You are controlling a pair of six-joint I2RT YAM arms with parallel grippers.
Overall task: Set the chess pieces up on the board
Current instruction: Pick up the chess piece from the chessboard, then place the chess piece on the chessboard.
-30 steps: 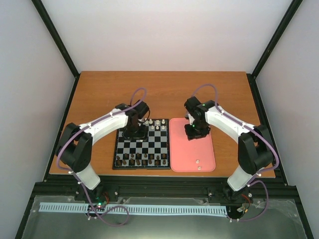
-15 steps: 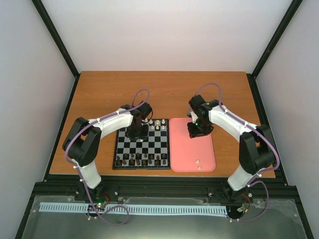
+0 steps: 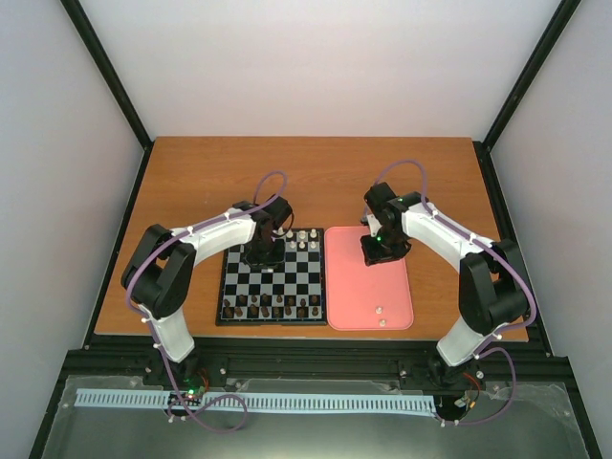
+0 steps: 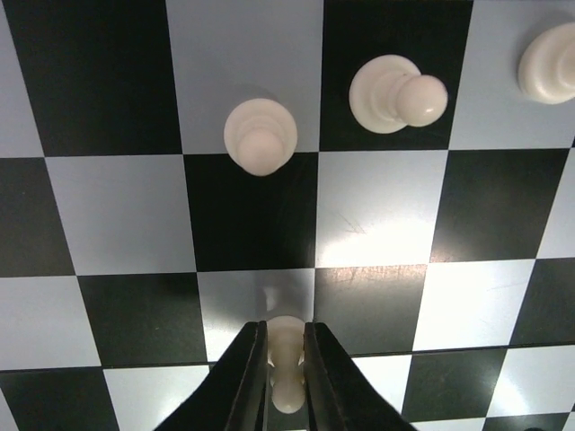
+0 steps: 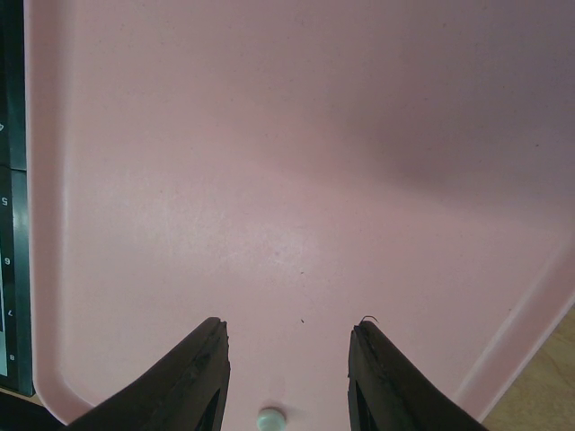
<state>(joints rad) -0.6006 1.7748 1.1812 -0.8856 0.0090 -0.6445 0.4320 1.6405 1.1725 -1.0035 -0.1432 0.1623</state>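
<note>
The board (image 3: pixel 287 277) lies left of centre with white chess pieces (image 3: pixel 304 236) along its far rows. In the left wrist view my left gripper (image 4: pixel 286 328) is shut on a white piece (image 4: pixel 286 359), which stands on a pale square. Three more white pieces (image 4: pixel 260 136) (image 4: pixel 395 92) (image 4: pixel 550 63) stand beyond it on the board (image 4: pixel 117 206). From above, the left gripper (image 3: pixel 262 251) hangs over the board's far left part. My right gripper (image 5: pixel 287 332) is open and holds nothing above the pink tray (image 5: pixel 269 135).
Dark brown pieces (image 3: pixel 273 306) fill the board's near rows. The pink tray (image 3: pixel 368 287) lies right of the board with two white pieces (image 3: pixel 381 316) near its front edge. My right gripper (image 3: pixel 378 253) hovers over the tray's far end. A small pale round thing (image 5: pixel 270 417) shows between the right fingers.
My left gripper has closed from open onto the white piece. Both arms shifted slightly at first, then held still.
</note>
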